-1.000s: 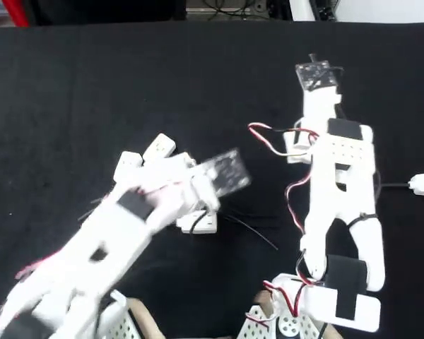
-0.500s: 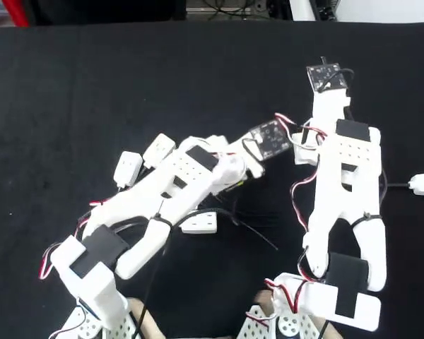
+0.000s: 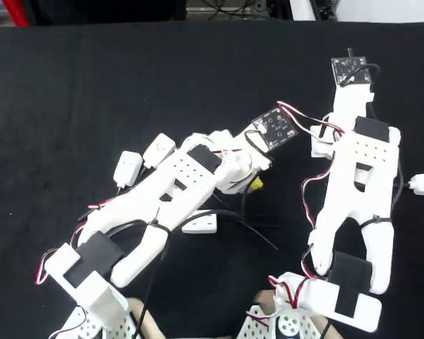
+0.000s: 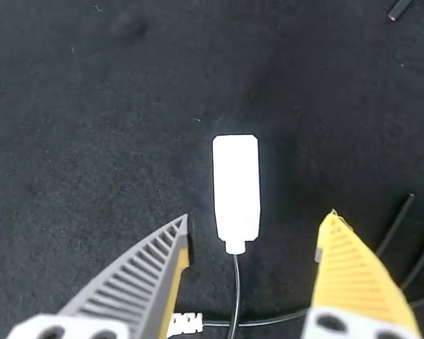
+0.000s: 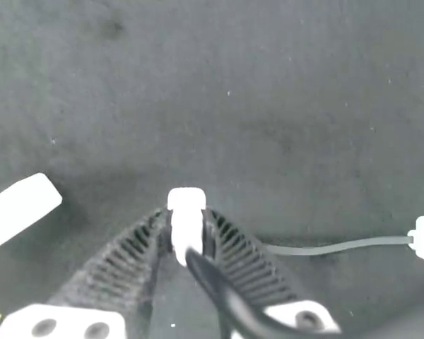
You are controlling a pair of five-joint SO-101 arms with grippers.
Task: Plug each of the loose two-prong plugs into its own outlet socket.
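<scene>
Right gripper (image 5: 186,220) pinching white plug (image 5: 186,201) (cable (image 5: 210,286) trailing), second plug (image 5: 18,210) nearby

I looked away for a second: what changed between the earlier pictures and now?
The left arm moved a little to the right and away; its open fingers now flank a white oblong connector on a thin black cable. The right arm, gripping a small white plug, shifted slightly right. The white outlet blocks stayed put.
</scene>
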